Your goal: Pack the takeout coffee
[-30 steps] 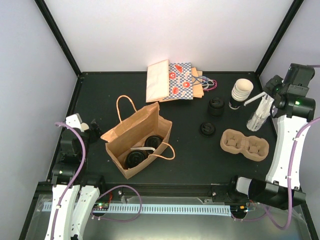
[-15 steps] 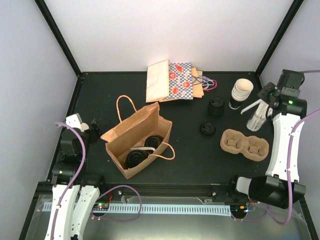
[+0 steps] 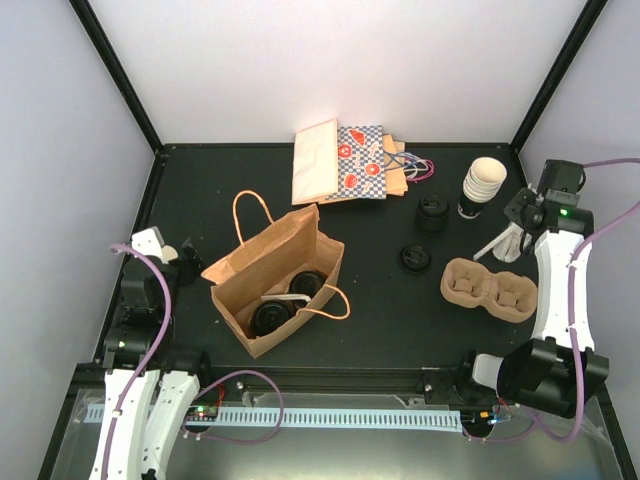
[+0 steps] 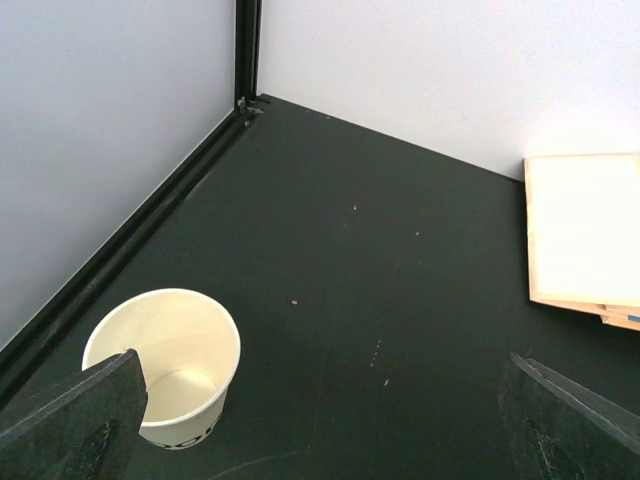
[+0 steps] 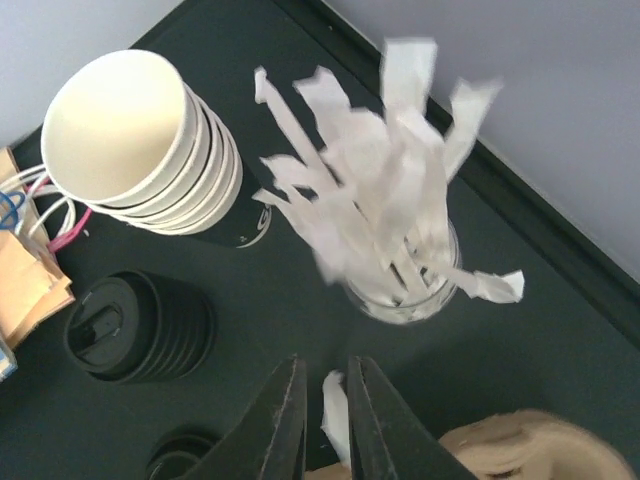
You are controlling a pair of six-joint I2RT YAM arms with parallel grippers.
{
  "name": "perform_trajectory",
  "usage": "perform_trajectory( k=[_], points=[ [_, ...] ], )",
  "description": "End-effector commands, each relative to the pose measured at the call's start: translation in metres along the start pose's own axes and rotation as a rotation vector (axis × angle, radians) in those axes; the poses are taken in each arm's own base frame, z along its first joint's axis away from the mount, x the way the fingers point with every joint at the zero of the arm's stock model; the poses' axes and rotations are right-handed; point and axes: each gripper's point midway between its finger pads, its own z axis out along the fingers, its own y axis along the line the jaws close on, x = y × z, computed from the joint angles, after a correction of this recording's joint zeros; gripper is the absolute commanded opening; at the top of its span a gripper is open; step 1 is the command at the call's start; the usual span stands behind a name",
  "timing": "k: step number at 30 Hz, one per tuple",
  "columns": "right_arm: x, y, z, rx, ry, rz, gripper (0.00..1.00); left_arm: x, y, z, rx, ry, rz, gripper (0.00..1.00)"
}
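coffees (image 3: 270, 317) sit in the open brown bag (image 3: 235, 270) on the left half of the bench (image 3: 380, 330), two of them in a row along the bag's length, one toward its near end and the other farther back and to the right. only their round black lids show, facing straight up, so each stands with its long axis upright; the bag hides the cup walls. a white strip (image 3: 290, 297) lies between the two lids. the right jaws hang at the far right, just beside the jar of straws (image 5: 400, 270), drawn nearly together and grasping one straw (image 5: 335, 415) between their tips; the edge of the carrier (image 5: 520, 455) shows close beside them. near the jar stand a stack of cups (image 5: 135, 150) and a stack of lids (image 5: 135, 325). the left jaws are released, spread wide and holding nothing, high over the bench's left edge, with a lone empty cup (image 4: 165, 365) upright on the bench below.
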Motion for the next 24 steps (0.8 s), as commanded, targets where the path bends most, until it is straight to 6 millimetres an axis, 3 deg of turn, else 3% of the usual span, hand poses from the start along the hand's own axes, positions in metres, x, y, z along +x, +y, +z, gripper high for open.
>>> perform_trajectory(
  k=[1, 2, 3, 6, 11, 15, 20, 24],
  points=[
    [-0.006, 0.0, -0.012, -0.019, -0.058, -0.005, 0.33, -0.003, -0.006, 0.002, 0.023, -0.01, 0.012, 0.99],
    [-0.006, 0.0, -0.015, -0.025, -0.062, -0.013, 0.45, -0.003, -0.005, 0.002, 0.022, -0.009, 0.011, 0.99],
    [-0.005, 0.001, -0.017, -0.03, -0.063, -0.019, 0.51, -0.003, -0.005, 0.002, 0.022, -0.009, 0.012, 0.99],
    [0.001, 0.008, -0.021, -0.082, -0.052, -0.064, 0.59, -0.004, -0.005, 0.001, 0.023, -0.011, 0.011, 0.99],
    [0.038, 0.026, -0.01, -0.196, 0.067, -0.143, 0.7, -0.003, -0.007, 0.002, 0.029, -0.007, 0.013, 0.99],
    [0.079, 0.032, 0.007, -0.158, 0.177, -0.239, 0.69, -0.002, -0.007, 0.003, 0.032, -0.001, 0.014, 0.99],
    [0.128, 0.062, 0.017, -0.169, 0.24, -0.428, 0.62, -0.002, -0.008, 0.003, 0.033, 0.0, 0.017, 0.99],
    [0.154, 0.075, 0.034, -0.127, 0.3, -0.528, 0.59, -0.002, -0.008, 0.003, 0.034, 0.003, 0.017, 0.99]
  ],
)
